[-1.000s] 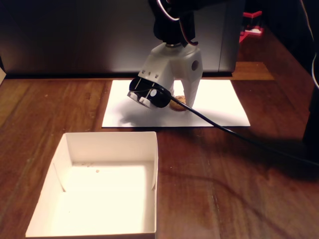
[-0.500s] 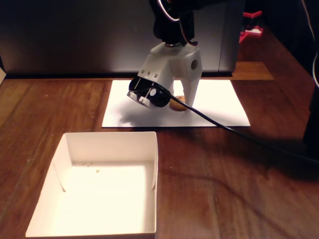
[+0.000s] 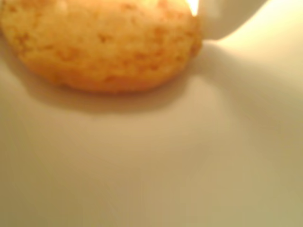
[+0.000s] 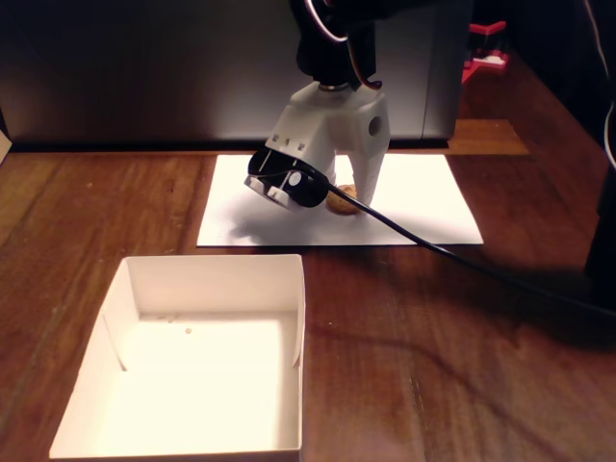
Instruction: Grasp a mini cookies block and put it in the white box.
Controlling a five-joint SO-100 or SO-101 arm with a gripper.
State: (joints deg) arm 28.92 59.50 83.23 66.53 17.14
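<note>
Gripping stage: you have the jaws [image 4: 339, 204] down on the white paper sheet [image 4: 423, 207], straddling the cookie [image 4: 343, 198].
Cookie: it lies flat on the sheet at the far side of the desk [image 4: 462, 346]; the wrist view shows it filling the upper frame [image 3: 102, 42], resting on the paper.
Jaws: one white finger [image 3: 227, 16] stands just beside the cookie's right edge in the wrist view; you cannot tell from either view whether they have closed on it.
Box: the white box [image 4: 125, 289] sits nearer the camera, well apart from the cookie, and holds no cookie.
Done: the approach; whether the grip is done too, you cannot tell.
Left: by my reading, lift, carry to the box, release.
</note>
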